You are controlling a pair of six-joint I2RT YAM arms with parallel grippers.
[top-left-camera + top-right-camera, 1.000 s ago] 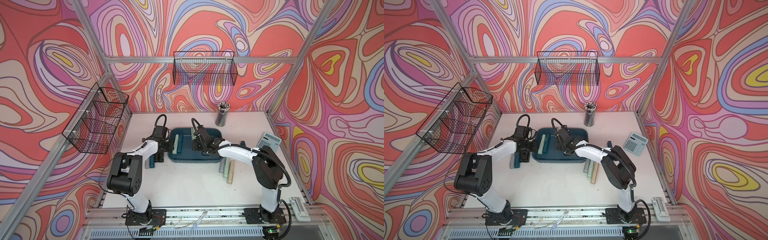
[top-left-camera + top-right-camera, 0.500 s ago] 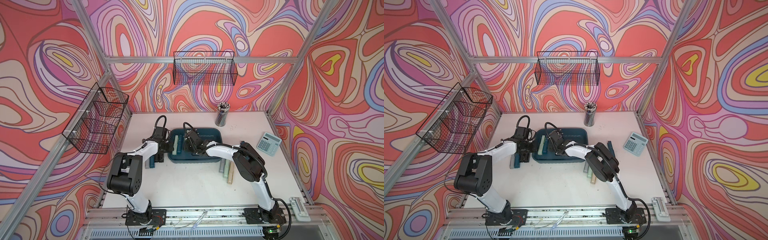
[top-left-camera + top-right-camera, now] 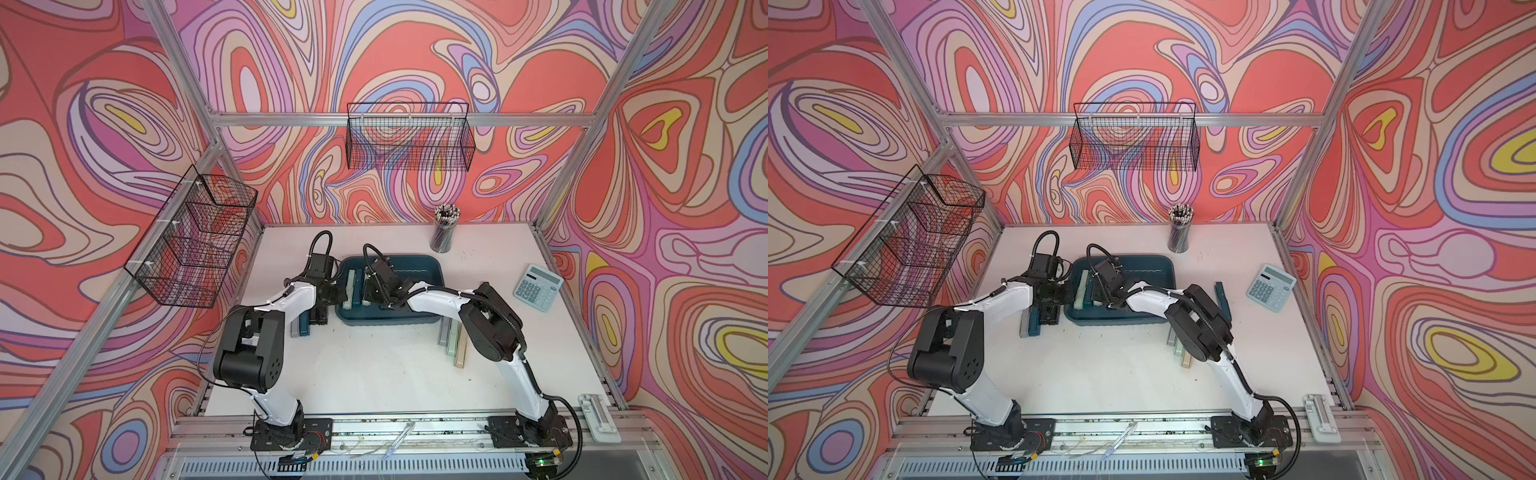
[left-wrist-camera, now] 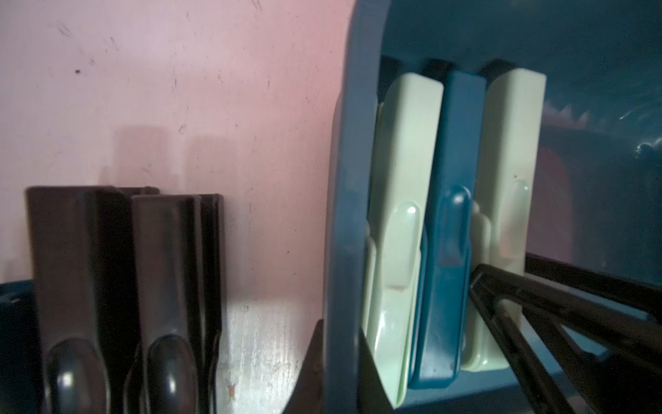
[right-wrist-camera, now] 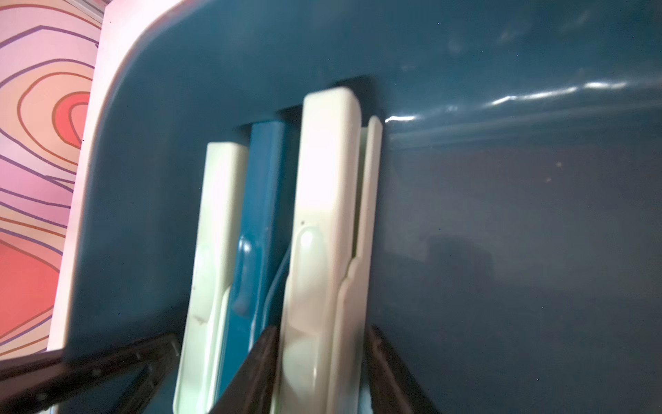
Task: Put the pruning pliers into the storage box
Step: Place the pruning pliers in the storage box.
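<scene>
Pliers lie three abreast inside the storage box (image 3: 409,264), by its left wall: mint plier (image 5: 218,215), teal plier (image 5: 265,186), beige plier (image 5: 324,200). The right tool (image 5: 322,331) straddles the beige plier, though actual grip is unclear. The left tool (image 3: 336,291) clamps that wall. Black pliers (image 4: 168,258) lie just outside.

1. Printed wall panels (image 3: 415,50) of swirling coral, pink, lilac and beige bands enclose three sides in both top views.
2. Silver aluminium frame bars (image 3: 291,120) run along the panel joints.
3. A flat white tabletop (image 3: 374,374), lightly scuffed, forms the floor.
4. A long black wire mesh basket (image 3: 409,141) hangs on the back wall; a tiered black wire mesh basket (image 3: 191,237) hangs on the left wall.
5. The light is bright and even.
</scene>
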